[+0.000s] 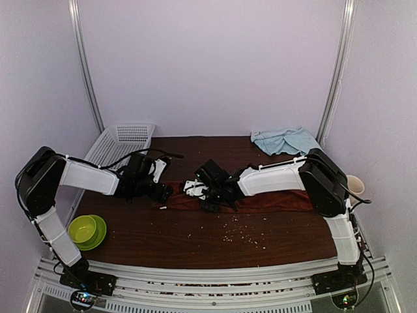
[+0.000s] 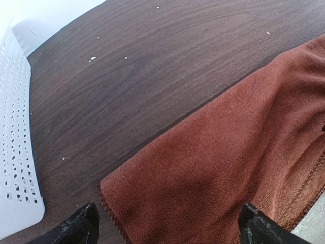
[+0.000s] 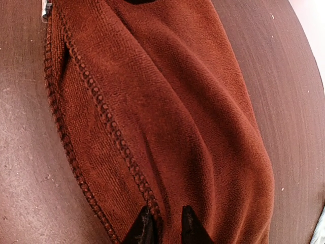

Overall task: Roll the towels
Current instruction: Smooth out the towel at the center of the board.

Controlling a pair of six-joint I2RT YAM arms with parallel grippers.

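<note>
Part open over rust-red towel (image 3: 167, 101) fold, right gripper (image 3: 165, 217), left gripper (image 2: 168, 216) spread over its end

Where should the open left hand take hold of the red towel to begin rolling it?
At the short end of the red towel, which lies flat on the table between the open fingers of the left hand. Come straight down from above and pinch the hemmed edge: it is thin and limp, so a sideways approach would probably just push it along.
</note>
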